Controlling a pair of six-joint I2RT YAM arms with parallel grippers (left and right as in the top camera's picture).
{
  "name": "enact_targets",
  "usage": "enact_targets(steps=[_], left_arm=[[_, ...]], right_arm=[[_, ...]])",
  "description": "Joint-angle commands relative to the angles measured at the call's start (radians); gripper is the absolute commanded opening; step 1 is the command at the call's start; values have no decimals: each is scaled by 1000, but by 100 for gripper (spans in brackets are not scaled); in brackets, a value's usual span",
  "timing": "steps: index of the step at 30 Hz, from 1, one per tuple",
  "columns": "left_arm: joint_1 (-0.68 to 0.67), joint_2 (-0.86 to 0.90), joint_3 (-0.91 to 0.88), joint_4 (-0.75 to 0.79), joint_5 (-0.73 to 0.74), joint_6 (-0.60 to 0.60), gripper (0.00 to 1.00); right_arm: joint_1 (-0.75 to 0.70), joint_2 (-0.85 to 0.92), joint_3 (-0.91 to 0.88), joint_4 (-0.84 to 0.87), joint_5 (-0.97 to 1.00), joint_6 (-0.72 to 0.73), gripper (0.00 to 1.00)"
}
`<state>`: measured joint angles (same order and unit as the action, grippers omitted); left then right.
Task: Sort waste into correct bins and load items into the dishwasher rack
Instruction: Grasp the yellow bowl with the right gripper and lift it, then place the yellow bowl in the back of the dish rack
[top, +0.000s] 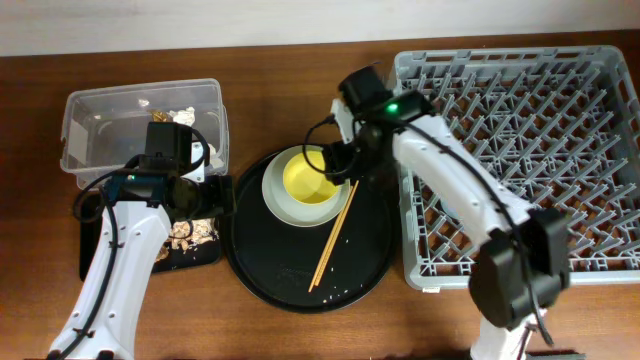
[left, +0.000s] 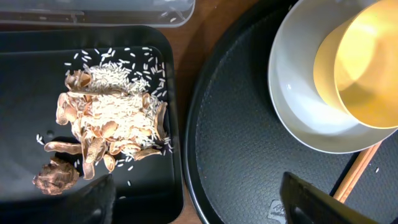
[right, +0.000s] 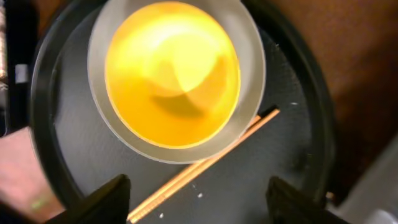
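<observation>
Hovering over the yellow bowl (right: 171, 74), the right gripper (right: 202, 199) is spread wide and holds nothing, probably lined up to lift it toward the rack (top: 540, 130). The bowl sits nested in the plate (right: 252, 62) on the round tray (top: 260, 270), with 2 chopsticks (right: 205, 163) at the plate's edge. The left gripper (left: 205, 202) – also wide open, empty – hangs by the flat black tray (left: 25, 74), where scraps (left: 112, 124) lie heaped.

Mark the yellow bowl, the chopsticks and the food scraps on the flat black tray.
yellow bowl (top: 308, 180), overhead view, on its inner floor.
chopsticks (top: 333, 238), overhead view, midway along the shafts.
food scraps (left: 115, 121), left wrist view, on the middle of the pile.
</observation>
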<state>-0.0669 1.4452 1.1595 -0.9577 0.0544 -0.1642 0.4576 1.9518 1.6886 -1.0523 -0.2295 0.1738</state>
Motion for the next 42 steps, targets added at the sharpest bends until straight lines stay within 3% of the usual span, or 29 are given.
enact_targets(steps=[1,4,11,20,22,29,33,39,42], left_arm=[[5,-15,3,-2,-6,-7,87],[5,-15,3,-4,-6,-7,87],[5,-15,3,-6,-6,-7,87],[5,-15,3,-5,-6,-7,87],[5,-15,3,-5,-6,-7,87],[5,-15,3,-6,-6,-7,87],[5,-15,3,-5,-6,-7,87],[5,-15,3,-5,-6,-7,87],[5,-15,3,-5,-6,-7,87]], right_arm=[[22,68,11,34,33,125,59],[35,148,11,62,50,210,58],[35,201,10,69,66,253,30],[35,204,5,44,111,340,14],[35,204,5,31,110,341,5],[31,195,11,4,111,358,4],[11,95,73,-19,154,324,4],[-47,-176,135,-18,576,261,4],[-103,-229,135,27,739,106,4]])
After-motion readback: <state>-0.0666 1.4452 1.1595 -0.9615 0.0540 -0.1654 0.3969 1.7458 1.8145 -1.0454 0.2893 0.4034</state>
